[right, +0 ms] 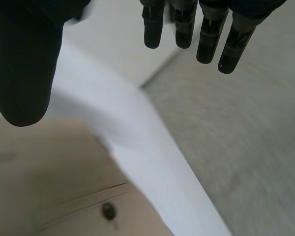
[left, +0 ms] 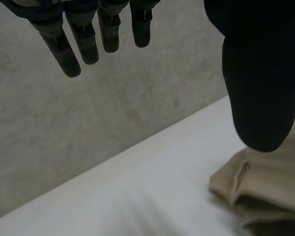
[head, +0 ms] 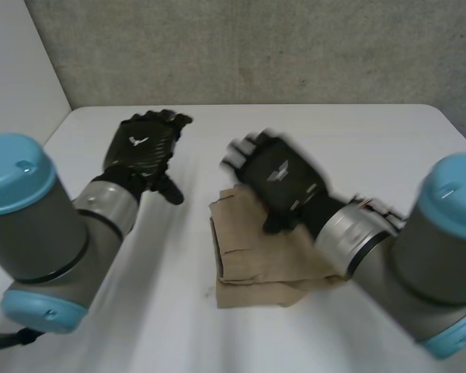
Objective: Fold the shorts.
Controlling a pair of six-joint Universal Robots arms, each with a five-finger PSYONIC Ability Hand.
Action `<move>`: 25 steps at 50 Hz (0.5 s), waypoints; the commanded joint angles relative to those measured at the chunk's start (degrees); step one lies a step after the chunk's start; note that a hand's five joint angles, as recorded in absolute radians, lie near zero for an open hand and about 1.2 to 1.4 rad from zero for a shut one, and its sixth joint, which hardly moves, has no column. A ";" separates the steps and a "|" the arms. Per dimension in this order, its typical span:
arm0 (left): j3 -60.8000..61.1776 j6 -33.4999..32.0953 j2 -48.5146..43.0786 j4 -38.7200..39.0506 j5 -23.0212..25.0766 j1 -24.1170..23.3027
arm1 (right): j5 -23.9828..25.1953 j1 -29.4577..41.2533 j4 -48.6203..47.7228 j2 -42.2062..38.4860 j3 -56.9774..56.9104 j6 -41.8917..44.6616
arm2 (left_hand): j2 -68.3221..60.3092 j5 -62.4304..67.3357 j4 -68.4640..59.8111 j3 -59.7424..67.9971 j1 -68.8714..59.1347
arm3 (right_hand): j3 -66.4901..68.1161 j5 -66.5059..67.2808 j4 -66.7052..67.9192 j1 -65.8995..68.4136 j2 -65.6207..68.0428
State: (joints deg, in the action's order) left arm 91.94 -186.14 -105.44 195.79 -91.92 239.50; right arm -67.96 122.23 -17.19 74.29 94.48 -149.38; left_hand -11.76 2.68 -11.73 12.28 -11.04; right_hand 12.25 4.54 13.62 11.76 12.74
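Shorts [head: 252, 260] lie folded at the centre of the bench [head: 373, 140]. Left hand [head: 144, 151] hangs to their left and right hand [head: 279, 175] over their far edge, both with straight fingers, holding nothing. Risk: a low right-hand pass could drag the fold open.

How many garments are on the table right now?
1: folded tan cloth shorts in the middle of the white table, partly hidden by the black right robot hand. Anything under it would be hidden.
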 commanded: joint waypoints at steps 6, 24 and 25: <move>-17.39 1.13 -16.45 -6.82 -3.79 -12.92 | -3.23 -11.31 15.42 -4.76 -7.02 -19.03 | 1.76 -2.68 1.73 -2.28 1.04 | -2.25 -4.54 -3.62 -1.76 -2.74; -28.13 5.08 -30.45 -22.56 -10.39 -15.03 | -4.72 -12.98 19.47 -20.15 -12.65 -8.66 | 1.76 -2.68 1.73 -2.28 1.04 | -2.25 -4.54 -3.62 -1.76 -2.74; -28.21 4.99 -30.10 -22.56 -10.30 -15.03 | -5.07 -12.89 19.56 -19.98 -12.74 -7.69 | 1.76 -2.68 1.73 -2.28 1.04 | -2.25 -4.54 -3.62 -1.76 -2.74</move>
State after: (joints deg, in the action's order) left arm 62.90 -180.87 -136.37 173.43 -102.25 224.01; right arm -71.46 109.18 2.39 55.10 82.54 -162.72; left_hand -11.76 2.68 -11.73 12.28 -11.04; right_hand 12.25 4.54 13.62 11.60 12.74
